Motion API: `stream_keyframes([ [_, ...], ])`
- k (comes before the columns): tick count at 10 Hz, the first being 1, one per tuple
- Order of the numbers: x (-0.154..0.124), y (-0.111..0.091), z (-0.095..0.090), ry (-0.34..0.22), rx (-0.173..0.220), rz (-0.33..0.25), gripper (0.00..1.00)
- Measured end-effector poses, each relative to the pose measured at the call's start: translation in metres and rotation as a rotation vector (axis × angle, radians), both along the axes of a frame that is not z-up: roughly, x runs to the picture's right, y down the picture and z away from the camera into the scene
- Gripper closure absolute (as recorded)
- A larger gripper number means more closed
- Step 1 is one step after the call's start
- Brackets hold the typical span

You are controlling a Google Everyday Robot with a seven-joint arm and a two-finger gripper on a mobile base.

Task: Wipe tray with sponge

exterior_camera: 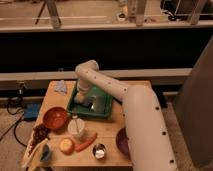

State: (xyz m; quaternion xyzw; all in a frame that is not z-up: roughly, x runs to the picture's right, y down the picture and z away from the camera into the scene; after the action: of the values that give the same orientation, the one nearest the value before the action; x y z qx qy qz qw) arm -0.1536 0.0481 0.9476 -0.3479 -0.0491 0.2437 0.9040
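1. One white robot arm (125, 97) fills the right of the scene, reaching from the near right corner across to the far middle of the table; its base is cut off by the picture's edges.
2. One wooden table (112, 131) stands in front of a dark wall and rail. Its near edge is cut off.
3. One dark green tray (102, 102) lies on the far middle of the table. The arm hides part of its right rim.
4. One purple bowl (121, 141) sits near right, half hidden behind the arm.
5. One orange bowl (55, 118) sits left of the tray.
6. One pale blue cloth (61, 87) lies at the far left corner.
7. The gripper (81, 98) points down into the tray's left half. Whether its fingers are parted or closed cannot be made out.
8. One sponge (88, 102), a dark smudge in the tray just under the gripper, is hard to make out; whether they touch cannot be told.
9. No writing or labels can be read.
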Motion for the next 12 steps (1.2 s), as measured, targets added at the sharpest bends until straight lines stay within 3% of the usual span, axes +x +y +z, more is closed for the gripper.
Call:
stream_keyframes([
  [5, 0.018, -0.021, 0.025, 0.041, 0.002, 0.05, 1.0],
  [12, 0.108, -0.011, 0.03, 0.141, -0.018, 0.142, 1.0],
])
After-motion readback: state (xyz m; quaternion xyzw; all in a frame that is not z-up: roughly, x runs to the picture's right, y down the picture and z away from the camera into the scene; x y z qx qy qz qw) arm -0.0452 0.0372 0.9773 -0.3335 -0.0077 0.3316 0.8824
